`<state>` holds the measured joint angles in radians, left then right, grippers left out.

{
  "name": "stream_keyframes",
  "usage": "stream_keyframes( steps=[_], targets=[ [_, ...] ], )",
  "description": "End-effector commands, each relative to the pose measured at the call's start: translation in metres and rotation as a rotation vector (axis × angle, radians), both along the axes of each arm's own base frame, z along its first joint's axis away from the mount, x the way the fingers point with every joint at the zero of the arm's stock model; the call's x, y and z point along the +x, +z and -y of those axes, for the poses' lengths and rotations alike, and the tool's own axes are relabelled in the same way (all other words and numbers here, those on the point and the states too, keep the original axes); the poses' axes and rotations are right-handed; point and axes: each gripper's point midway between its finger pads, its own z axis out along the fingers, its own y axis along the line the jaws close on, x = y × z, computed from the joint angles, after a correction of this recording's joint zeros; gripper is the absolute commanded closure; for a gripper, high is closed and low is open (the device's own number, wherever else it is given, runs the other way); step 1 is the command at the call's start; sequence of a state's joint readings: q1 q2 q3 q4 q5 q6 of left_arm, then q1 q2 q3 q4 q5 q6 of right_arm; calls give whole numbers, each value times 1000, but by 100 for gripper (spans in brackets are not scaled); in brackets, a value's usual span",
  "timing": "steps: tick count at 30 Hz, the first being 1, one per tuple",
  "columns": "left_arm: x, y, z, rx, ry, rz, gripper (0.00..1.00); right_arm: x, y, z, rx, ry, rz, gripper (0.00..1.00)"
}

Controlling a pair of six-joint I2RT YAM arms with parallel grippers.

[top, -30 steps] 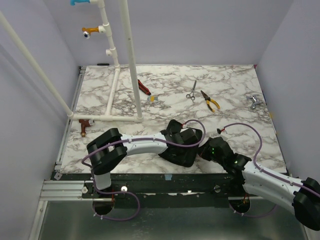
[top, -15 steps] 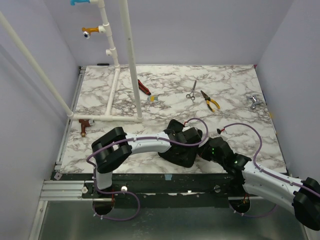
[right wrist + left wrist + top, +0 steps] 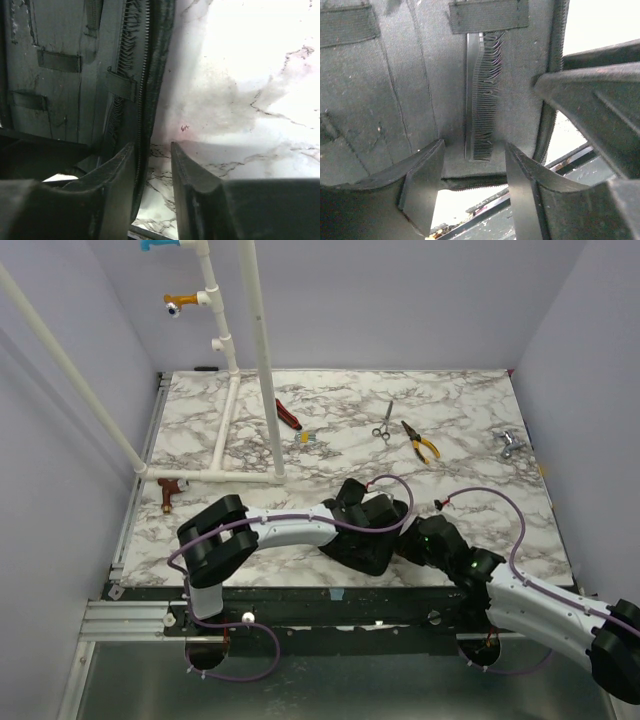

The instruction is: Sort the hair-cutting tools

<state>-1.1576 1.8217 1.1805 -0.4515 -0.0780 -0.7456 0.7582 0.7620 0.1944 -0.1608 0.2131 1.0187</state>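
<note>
A black fabric pouch (image 3: 352,545) lies open near the table's front edge. The black comb (image 3: 482,95) lies inside it, its far end tucked under an elastic strap (image 3: 487,15). My left gripper (image 3: 476,150) is open just above the comb's near end, one finger on each side, holding nothing. My right gripper (image 3: 150,150) is narrowly open at the pouch's zippered right edge (image 3: 147,75), with marble showing between its fingers. One pair of silver scissors (image 3: 383,425) lies at the far middle of the table.
Yellow-handled pliers (image 3: 421,442) lie right of the scissors. A red-and-black tool (image 3: 288,415) lies by the white pipe frame (image 3: 262,360). A small silver piece (image 3: 508,443) sits at the far right, too small to identify. A brown fitting (image 3: 166,492) lies at the left.
My left arm has shifted slightly over the pouch. The right arm has barely moved. Nothing was picked up or let go.
</note>
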Motion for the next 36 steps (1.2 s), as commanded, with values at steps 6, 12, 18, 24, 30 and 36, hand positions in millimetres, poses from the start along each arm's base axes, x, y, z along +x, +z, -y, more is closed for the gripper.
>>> stream_keyframes(
  steps=[6,12,18,24,30,36],
  targets=[
    [5,50,-24,-55,30,92,41,6,21,7,-27,-64,-2,40],
    [14,99,-60,-96,114,214,32,15,53,8,-16,-74,65,32],
    [31,97,-103,-237,263,230,30,23,88,-1,-2,-18,148,32],
    [35,87,-99,-497,217,173,28,27,97,-8,-12,26,173,32],
    [44,74,-90,-528,227,166,17,40,109,-12,-10,-2,216,31],
    [50,45,-80,-468,221,111,21,64,127,-8,-46,-92,260,30]
  ],
)
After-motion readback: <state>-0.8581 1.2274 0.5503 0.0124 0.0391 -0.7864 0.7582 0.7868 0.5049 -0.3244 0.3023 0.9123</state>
